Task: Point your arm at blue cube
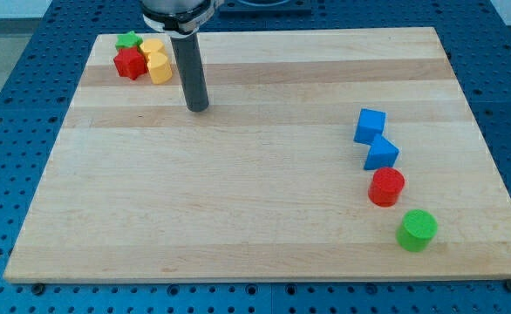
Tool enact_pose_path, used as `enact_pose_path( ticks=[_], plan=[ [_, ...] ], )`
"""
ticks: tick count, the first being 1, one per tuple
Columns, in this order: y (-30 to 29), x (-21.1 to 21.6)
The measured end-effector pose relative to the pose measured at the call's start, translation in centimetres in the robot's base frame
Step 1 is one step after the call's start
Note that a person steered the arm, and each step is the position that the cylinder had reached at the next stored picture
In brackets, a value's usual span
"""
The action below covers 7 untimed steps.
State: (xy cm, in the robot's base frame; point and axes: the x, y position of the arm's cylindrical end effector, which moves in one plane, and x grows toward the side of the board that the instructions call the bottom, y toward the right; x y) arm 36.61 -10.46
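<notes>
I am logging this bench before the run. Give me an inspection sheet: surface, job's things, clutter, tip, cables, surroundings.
Surface: wooden board, flat, on a blue perforated table.
Job's things: blue cube at the view's right, touching a blue wedge below it.
Clutter: red cylinder and green cylinder below the wedge; green star, red block and two yellow blocks clustered at top left.
Tip: my tip is beside the top-left cluster, far left of the cube.
Cables: nothing seen.
Surroundings: a pale grey surface seen beyond the table.

bright even light, sharp focus, faint soft shadows.
</notes>
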Motion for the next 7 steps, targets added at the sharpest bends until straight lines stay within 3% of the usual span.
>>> enact_pose_path(
  ticks=[1, 3, 5, 7],
  plan=[
    [0.2, 0.2],
    [9.6, 2.6],
    [12.3, 2.7],
    [24.0, 0.4]
  ],
)
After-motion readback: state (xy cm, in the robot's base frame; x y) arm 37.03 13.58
